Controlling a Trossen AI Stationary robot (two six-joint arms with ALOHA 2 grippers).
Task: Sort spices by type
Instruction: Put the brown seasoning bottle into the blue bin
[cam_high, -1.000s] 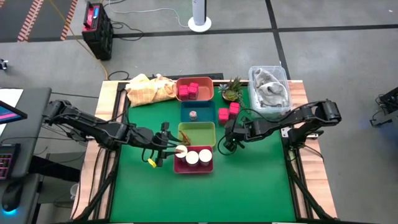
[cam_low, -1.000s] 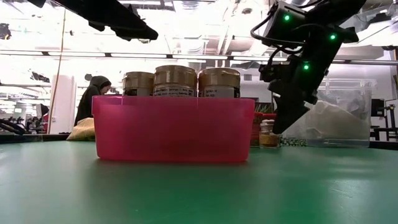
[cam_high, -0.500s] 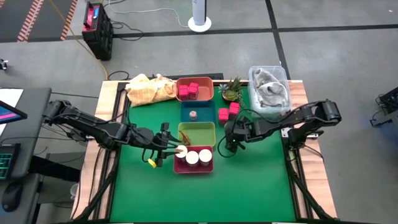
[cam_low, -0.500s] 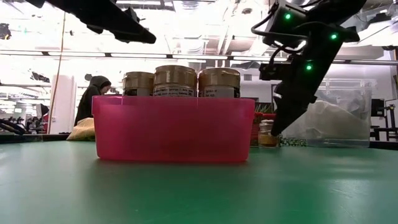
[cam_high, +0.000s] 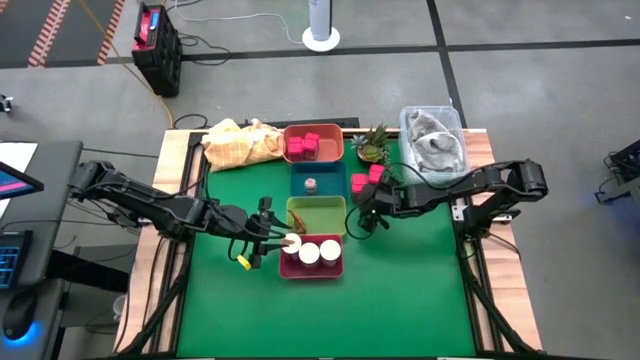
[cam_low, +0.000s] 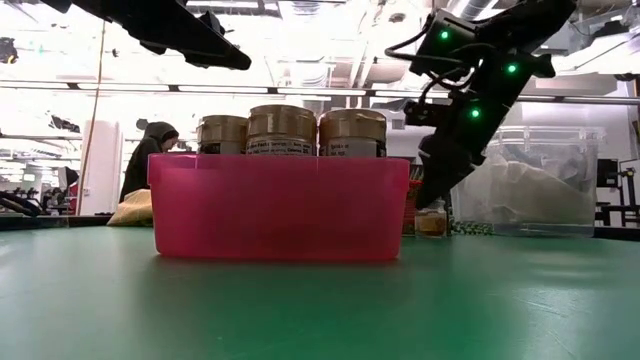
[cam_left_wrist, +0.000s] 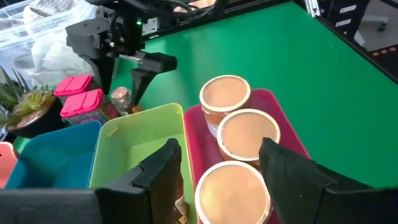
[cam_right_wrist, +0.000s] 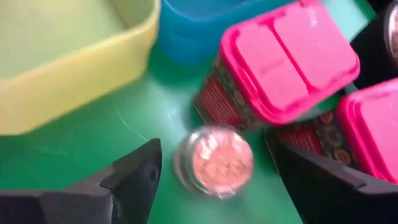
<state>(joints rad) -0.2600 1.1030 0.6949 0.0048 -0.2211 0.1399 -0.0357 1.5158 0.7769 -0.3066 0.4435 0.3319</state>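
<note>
The right gripper's (cam_right_wrist: 205, 180) fingers (cam_right_wrist: 134, 174) are seen spread apart with nothing between them but a small shaker (cam_right_wrist: 214, 162), which stands on the bench (cam_high: 400, 290) below them, not yet gripped; beside it, just touching or nearly so, two magenta packs (cam_right_wrist: 286, 56) are stood, with the yellow tray (cam_right_wrist: 68, 56) and blue tray (cam_right_wrist: 199, 18) close by. The shaker is judged light, rigid and smooth-sided, so it could tip or slip if pinched high; a hold low on its round body, across the width, would be safest, with care taken not to nudge the packs. The left gripper (cam_left_wrist: 217, 171) is held above the red tray (cam_left_wrist: 292, 134), its fingers (cam_left_wrist: 165, 168) apart around the nearest of three jars (cam_left_wrist: 233, 196) with tan lids; whether the jar is actually touched cannot be told. The jars are taken to be heavier and stiff, best gripped around the side below the lid. In the high view, two packs (cam_high: 303, 146) are seen in an orange tray (cam_high: 338, 135) and another shaker (cam_high: 310, 184) in the blue tray, while a thin brown piece (cam_high: 300, 217) lies in the yellow tray. A plant (cam_high: 372, 145), a clear bin (cam_high: 433, 140) and a yellow cloth (cam_high: 240, 142) are set along the far edge
</note>
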